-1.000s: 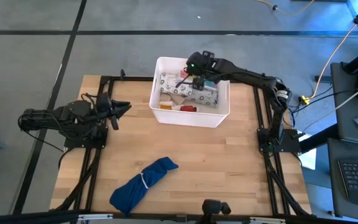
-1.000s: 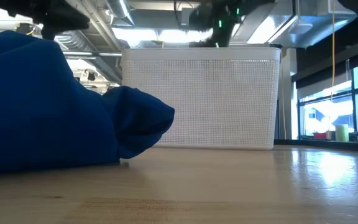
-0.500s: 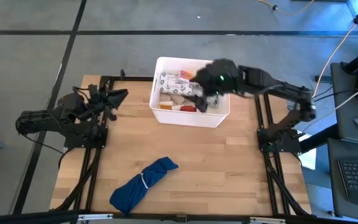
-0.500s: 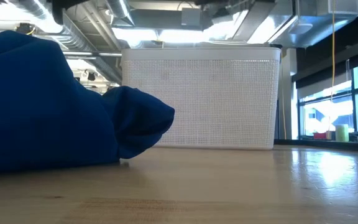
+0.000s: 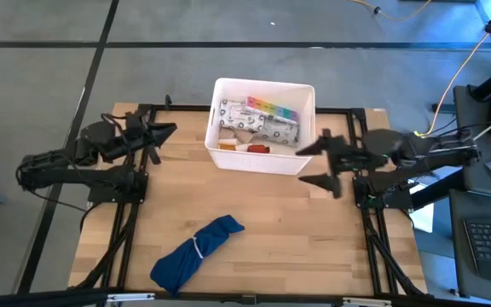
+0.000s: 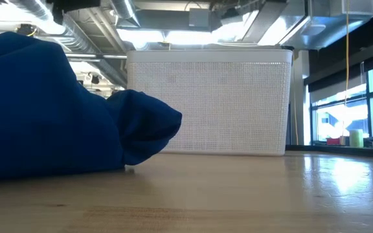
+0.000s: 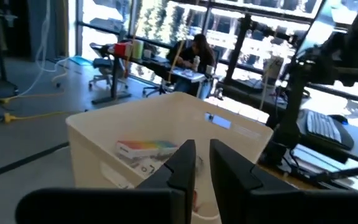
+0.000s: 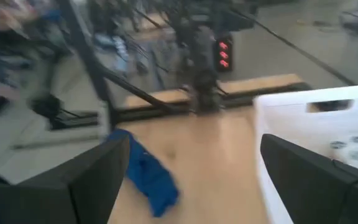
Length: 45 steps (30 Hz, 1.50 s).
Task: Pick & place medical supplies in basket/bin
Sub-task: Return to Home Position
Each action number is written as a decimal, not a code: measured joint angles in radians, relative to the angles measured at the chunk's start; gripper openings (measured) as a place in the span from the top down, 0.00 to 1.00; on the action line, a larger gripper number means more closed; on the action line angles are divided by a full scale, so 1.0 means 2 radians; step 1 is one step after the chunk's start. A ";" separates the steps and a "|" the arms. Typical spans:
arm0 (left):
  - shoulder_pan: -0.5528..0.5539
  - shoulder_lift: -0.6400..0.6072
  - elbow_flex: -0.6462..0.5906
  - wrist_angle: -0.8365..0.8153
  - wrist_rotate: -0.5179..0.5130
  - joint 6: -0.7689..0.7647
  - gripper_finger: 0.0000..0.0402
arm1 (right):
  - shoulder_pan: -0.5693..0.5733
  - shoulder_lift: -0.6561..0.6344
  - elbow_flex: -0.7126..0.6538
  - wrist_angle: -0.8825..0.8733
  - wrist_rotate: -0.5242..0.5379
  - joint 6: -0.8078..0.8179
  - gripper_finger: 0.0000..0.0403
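The right claw (image 5: 315,165), spread wide and empty, hangs just right of the tub (image 5: 261,162). The left claw (image 5: 167,130), pinched nearly closed on nothing, sits left of the tub. Inside the tub lie the pill organizer (image 5: 272,108), packets (image 5: 262,128) and red tube (image 5: 257,148).

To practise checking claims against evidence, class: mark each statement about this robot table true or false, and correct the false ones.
1. The rainbow plastic pill organizer lies inside the white rectangular plastic tub. True.
2. The right end effector is shut on a pill bottle. False: it is open and empty, beside the tub.
3. The blue cloth bundle lies in the tub. False: it lies on the wooden table, apart from the tub.
4. The left end effector is outside the tub. True.
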<state>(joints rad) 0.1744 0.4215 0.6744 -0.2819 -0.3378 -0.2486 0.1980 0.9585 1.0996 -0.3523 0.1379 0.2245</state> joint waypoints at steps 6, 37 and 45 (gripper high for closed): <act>0.000 -0.036 -0.035 -0.007 -0.028 0.017 0.90 | 0.034 -0.096 -0.144 0.124 0.026 0.004 0.09; 0.000 -0.210 -0.208 -0.013 -0.042 -0.019 0.90 | 0.030 -0.399 -0.481 0.333 0.000 -0.014 0.09; 0.000 -0.210 -0.263 0.018 -0.026 -0.048 0.90 | 0.030 -0.478 -0.524 0.327 0.000 -0.023 0.09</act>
<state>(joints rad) 0.1749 0.0006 0.1494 -0.2466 -0.3897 -0.3437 0.2584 0.0017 0.0518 0.3025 0.1371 0.1776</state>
